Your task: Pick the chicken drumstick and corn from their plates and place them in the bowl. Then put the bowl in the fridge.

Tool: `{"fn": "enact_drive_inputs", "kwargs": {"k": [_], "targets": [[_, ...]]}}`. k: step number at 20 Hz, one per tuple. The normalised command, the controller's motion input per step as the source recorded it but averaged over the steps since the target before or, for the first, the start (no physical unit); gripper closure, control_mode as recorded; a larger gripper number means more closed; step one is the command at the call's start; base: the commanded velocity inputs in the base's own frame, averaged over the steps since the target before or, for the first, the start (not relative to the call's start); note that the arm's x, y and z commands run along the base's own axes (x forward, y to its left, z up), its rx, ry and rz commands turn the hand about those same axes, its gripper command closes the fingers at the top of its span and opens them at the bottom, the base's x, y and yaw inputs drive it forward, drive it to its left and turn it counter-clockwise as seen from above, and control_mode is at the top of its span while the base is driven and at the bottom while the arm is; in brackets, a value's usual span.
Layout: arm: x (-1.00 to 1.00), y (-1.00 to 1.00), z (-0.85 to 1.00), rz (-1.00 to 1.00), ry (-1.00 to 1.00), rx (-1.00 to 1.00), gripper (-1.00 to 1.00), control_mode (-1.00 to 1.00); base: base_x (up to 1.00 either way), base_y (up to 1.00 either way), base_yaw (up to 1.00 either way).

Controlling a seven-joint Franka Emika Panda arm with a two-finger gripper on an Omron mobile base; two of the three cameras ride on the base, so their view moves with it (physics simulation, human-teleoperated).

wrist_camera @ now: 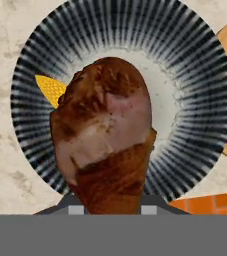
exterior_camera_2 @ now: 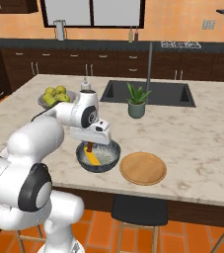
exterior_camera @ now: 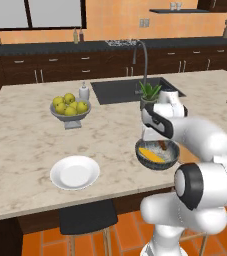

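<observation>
gripper (wrist_camera: 109,210) clasping chicken drumstick (wrist_camera: 105,135), above bowl (wrist_camera: 195,65)

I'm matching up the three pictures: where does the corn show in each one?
Left base view: the corn lies in the bowl, right of centre.
Right base view: in the bowl, left of centre, under the hand.
Hand view: a yellow tip at left, behind the drumstick.
Shared landmark: the bowl.

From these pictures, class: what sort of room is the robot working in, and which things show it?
A home kitchen, most likely: a marble-topped island with a built-in sink and tall faucet, dark cabinets along the wall, and a fruit bowl.
</observation>
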Motion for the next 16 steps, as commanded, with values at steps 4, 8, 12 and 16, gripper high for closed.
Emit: {"fn": "enact_drive_inputs", "kwargs": {"k": [4,8,12,16], "targets": [[0.58,-0.52,-0.18,0.0,0.02,-0.08,1.0,-1.0,0.0,0.0,0.0],[0.35,-0.46,-0.23,0.02,0.03,-0.03,1.0,-1.0,0.0,0.0,0.0],[0.01,-0.04,-0.47,0.03,0.02,-0.02,1.0,-1.0,0.0,0.0,0.0],[0.09,0.16,-0.43,0.0,0.01,0.0,1.0,-1.0,0.0,0.0,0.0]]}}
